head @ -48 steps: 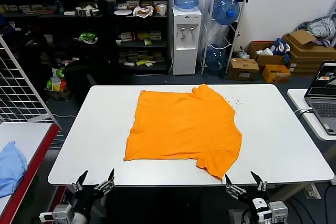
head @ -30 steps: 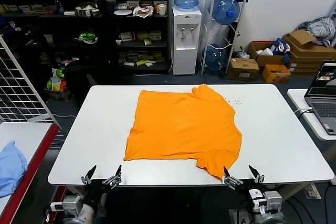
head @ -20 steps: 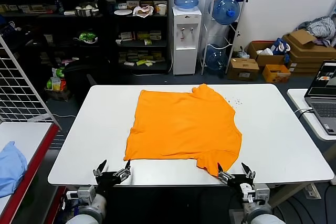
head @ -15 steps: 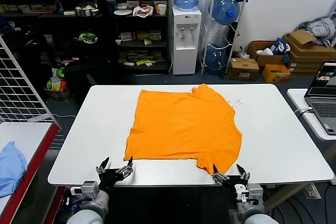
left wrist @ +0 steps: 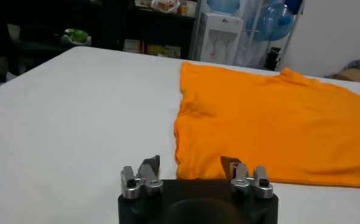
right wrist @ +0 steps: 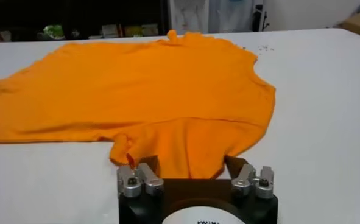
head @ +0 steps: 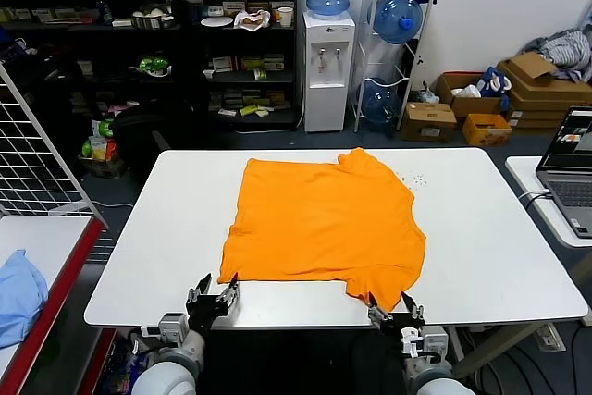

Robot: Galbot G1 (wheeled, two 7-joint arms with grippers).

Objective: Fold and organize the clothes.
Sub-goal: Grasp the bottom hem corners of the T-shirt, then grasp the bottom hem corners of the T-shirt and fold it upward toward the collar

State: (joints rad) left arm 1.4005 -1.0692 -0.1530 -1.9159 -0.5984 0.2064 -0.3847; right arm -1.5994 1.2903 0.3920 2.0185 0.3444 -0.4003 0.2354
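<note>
The white tabletop (head: 166, 228) has round corners. An orange T-shirt (head: 324, 224) lies flat on it, spread out in the middle. One sleeve lies close to the near edge, toward the right corner.

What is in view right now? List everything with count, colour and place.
orange short-sleeved fabric T-shirt: one, orange, spread flat mid-table
white rectangular table: one, white, in front of the robot
light blue cloth: one, light blue, on the side table at left
white water dispenser: one, white, behind the table
laptop: one, grey, on the desk at right
left gripper: one, black, at the shirt's near left corner, jaws apart
right gripper: one, black, at the shirt's near right sleeve, jaws apart
</note>
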